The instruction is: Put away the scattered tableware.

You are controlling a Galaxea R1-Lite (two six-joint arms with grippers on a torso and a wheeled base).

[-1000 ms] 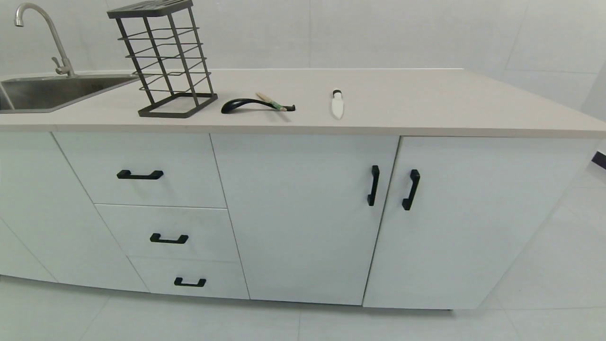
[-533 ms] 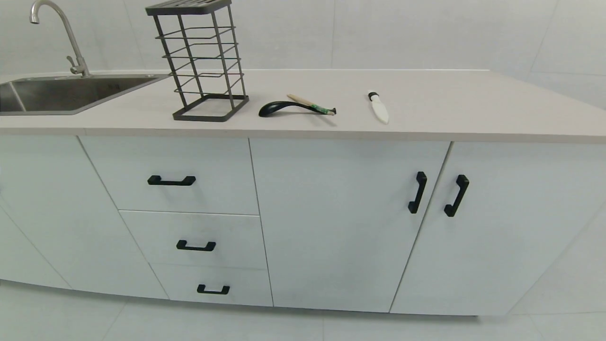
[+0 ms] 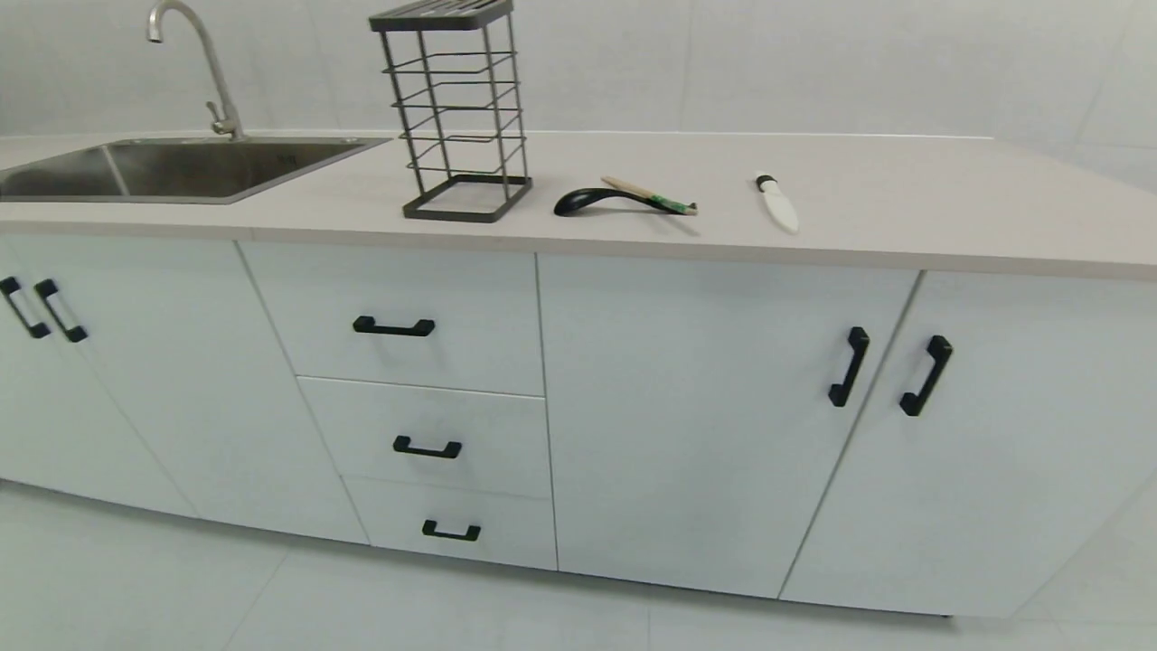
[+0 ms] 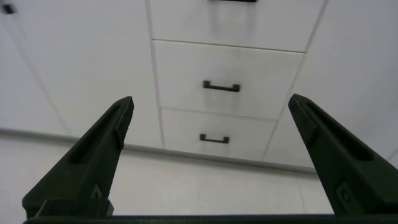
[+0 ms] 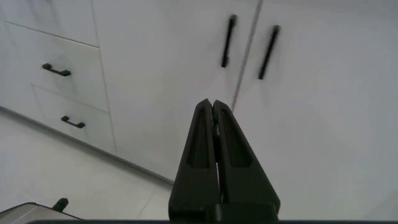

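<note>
A pale table (image 3: 886, 172) on white cabinets carries a steel sink (image 3: 181, 167), a black wire rack (image 3: 461, 117), a black spoon (image 3: 587, 199) with a green-banded wooden stick (image 3: 646, 192) across its handle, and a white knife (image 3: 778, 204) well apart to the right. The head camera has swung since earlier; the tableware has kept its places. The left tool (image 4: 211, 102) is spread before the drawers (image 4: 227, 81). The right tool (image 5: 212, 106) is pressed together before the cabinet doors (image 5: 186, 74).

On our table (image 3: 904, 172) the sink (image 3: 181, 167) sits far left, with the faucet (image 3: 197, 54) behind it. Right of the sink stands the rack (image 3: 461, 108). Next comes the spoon (image 3: 597, 199), with a stick (image 3: 644, 191) touching its handle. The knife (image 3: 778, 203) lies further right, apart from both. Below the rack we've got three stacked drawers (image 3: 425, 420), with cupboard doors (image 3: 723, 407) to their right.
</note>
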